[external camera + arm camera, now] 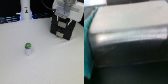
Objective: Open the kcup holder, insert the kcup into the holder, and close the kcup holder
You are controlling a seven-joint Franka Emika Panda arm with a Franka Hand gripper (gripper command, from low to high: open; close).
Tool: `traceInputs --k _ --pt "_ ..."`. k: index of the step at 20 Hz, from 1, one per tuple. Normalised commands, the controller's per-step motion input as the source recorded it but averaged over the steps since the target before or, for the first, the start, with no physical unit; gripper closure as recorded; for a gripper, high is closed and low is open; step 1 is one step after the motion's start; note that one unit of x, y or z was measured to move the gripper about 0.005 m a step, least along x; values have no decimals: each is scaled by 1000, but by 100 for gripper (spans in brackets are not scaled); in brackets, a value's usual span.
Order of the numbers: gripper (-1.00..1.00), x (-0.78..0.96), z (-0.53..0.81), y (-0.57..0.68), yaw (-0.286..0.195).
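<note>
Only outside: kcup [28, 47] well apart from kcup holder [63, 27]; hand's opening indiscernible.

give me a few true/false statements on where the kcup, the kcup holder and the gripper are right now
1. The kcup stands on the white table with its green top up. True.
2. The gripper is closed on the kcup. False: the gripper is up at the kcup holder, far from the kcup.
3. The kcup holder sits toward the exterior view's right, at the back of the table. True.
4. The kcup already sits inside the holder. False: it stands alone in the open, toward the exterior view's left.
5. A tall white post stands at the back, on the exterior view's left. True.
</note>
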Motion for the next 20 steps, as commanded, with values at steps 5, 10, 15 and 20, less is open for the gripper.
traceInputs --k 5,10,15,20 --pt "100 564 95 -123 -45" --pt "100 818 210 -281 -79" --pt "100 928 198 -339 -70" --pt "100 943 171 -258 -66"
